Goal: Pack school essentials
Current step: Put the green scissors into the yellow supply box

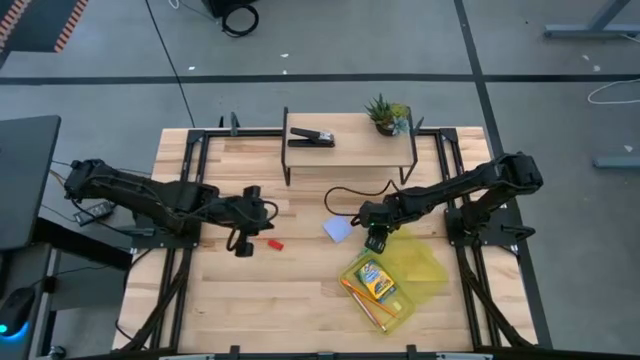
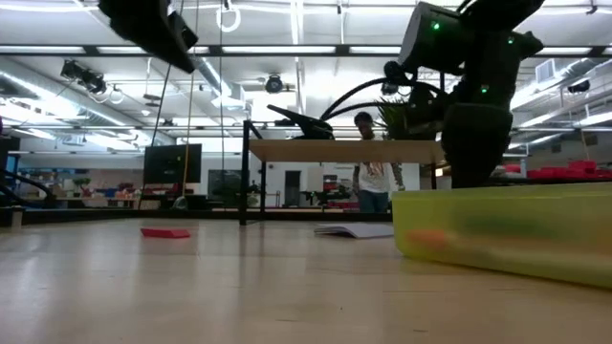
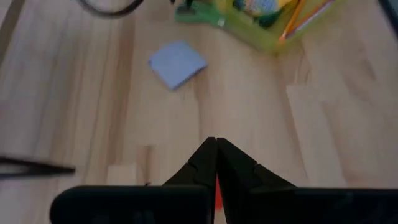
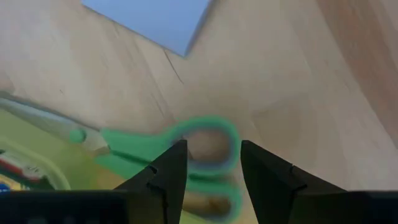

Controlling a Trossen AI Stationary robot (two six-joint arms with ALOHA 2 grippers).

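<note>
- Left gripper (image 1: 243, 243): fingers (image 3: 205, 163) pressed together, nothing held; hovered above the table (image 1: 220, 300), tiny red piece (image 1: 271, 242) well below the fingertips. Likely light and flat, best pinched across its edges.
- Pale blue notepad (image 1: 338, 229): lay flat between both fingers' reach. Probably thin, hard to lift off wood.
- Right gripper (image 4: 211, 163): fingers partly open, empty, poised over green-handled scissors (image 4: 186, 152) at the yellow-green box (image 1: 395, 275). Stiff, slippery; handle loops the likely hold.
</note>
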